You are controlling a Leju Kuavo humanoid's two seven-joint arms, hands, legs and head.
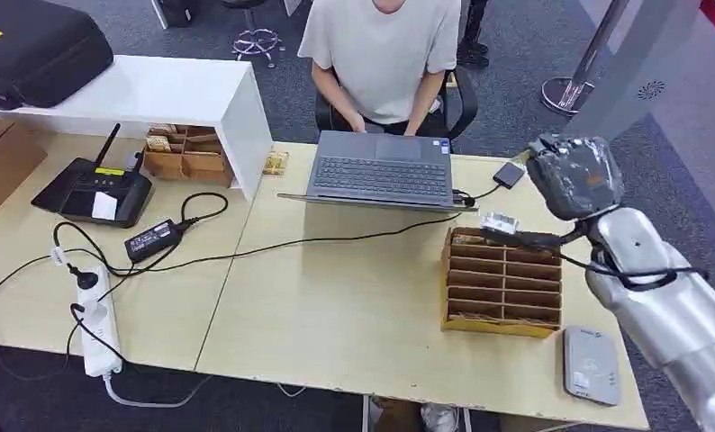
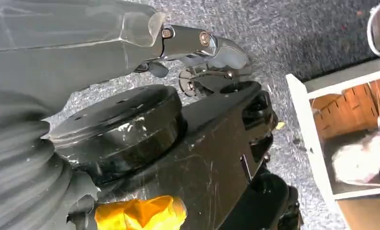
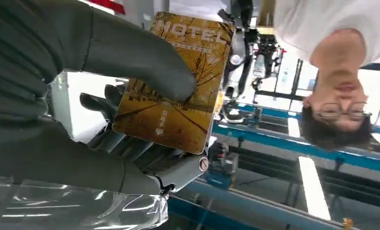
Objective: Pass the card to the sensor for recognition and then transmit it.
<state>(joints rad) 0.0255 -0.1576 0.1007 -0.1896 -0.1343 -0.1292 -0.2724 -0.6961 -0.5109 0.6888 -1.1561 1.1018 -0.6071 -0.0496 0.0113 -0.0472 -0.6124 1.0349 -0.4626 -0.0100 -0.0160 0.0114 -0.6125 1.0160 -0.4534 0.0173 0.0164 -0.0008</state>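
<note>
I see the worktop (image 1: 354,306) with a person (image 1: 381,54) seated at the far side behind an open laptop (image 1: 381,171). Wooden slot rack (image 1: 501,281) sits right of centre, the right robot hand's cable running over it. Grey sensor (image 1: 591,364) lies near right, just beside the rack. Right robot hand (image 1: 574,175) is raised over the rack's far edge, thumb clamping the hotel card (image 3: 173,81). Left robot hand (image 2: 197,43): can't tell its state.

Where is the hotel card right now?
The hotel card is held in the robot's right hand, raised above the table's right side, past the far end of the wooden card rack and near the laptop.
</note>
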